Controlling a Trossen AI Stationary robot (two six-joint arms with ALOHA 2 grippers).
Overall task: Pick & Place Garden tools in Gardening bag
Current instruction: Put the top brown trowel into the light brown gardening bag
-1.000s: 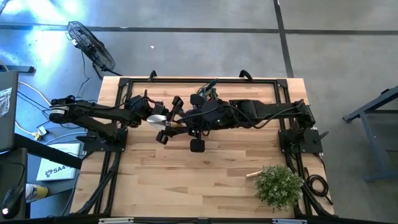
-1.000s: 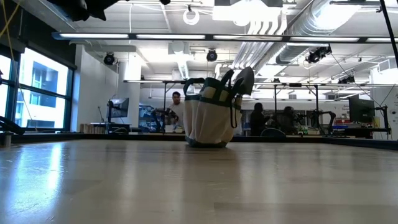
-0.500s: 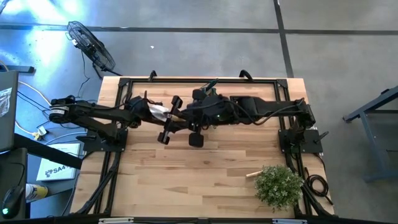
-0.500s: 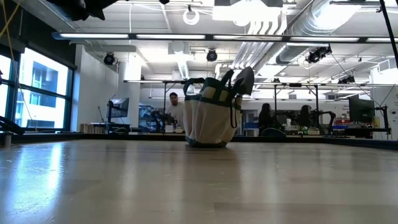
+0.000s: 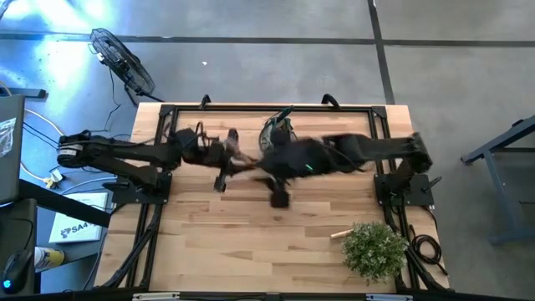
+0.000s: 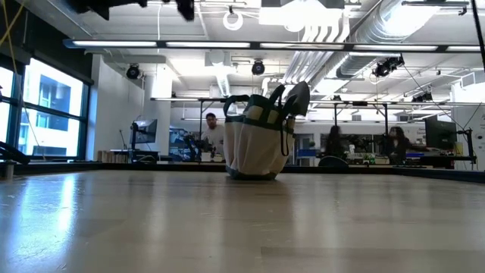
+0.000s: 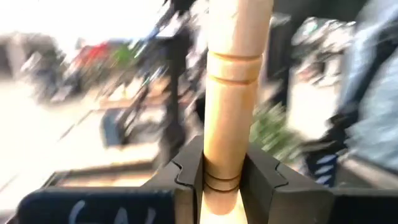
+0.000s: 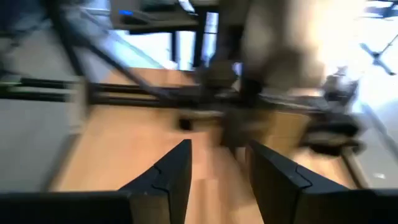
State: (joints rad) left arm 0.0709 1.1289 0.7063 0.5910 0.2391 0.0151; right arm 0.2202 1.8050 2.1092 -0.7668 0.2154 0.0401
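Since the earlier frame your right arm has moved only a little, still over the middle of the bench, blurred with speed, and the left arm has drawn back a little toward nine o'clock. The trowel's pale wooden handle is now clamped between the left gripper jaws, closed snug on its grooved end with the shaft sticking up and back toward the wrist camera. The right gripper has its jaws parted and empty, with bare bench showing through the gap.

The gardening bag stands upright at about twelve o'clock on the bench, near the back edge, with one tool already poking up from its rim. In the high view it is half hidden under the right arm. The bushy plant sits at five o'clock, well apart from the work.

Watch two things. You hold the trowel near the handle's end, so the heavy blade could lever it loose if you swing fast. And both arms crowd the same patch beside the bag; bring the left in before the right clears and they may clash or tip the soft bag.
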